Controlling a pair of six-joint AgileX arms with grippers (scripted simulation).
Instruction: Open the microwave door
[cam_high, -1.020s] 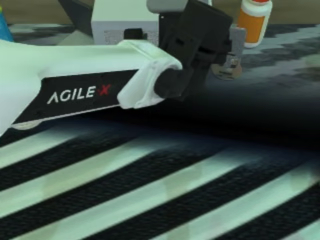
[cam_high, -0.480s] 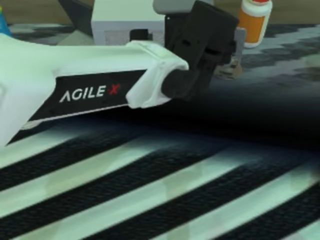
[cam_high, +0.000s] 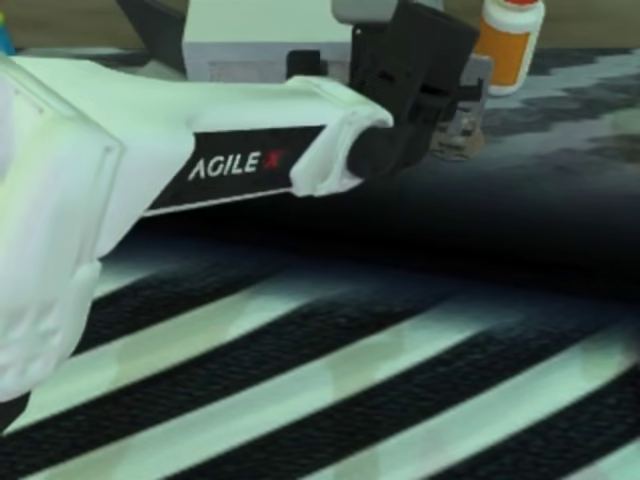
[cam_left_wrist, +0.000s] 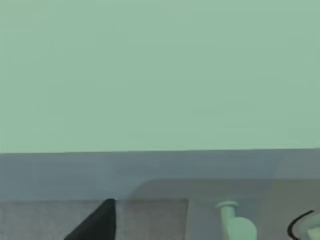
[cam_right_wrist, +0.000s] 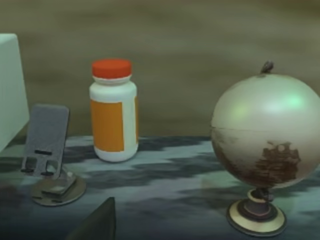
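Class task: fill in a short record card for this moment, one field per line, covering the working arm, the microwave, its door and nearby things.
working arm: left claw at the microwave front
door: hidden by the arm, state unclear
bottle: upright, right of the microwave
phone stand: between microwave and bottle
globe: seen from the right wrist only
right arm: out of the top view
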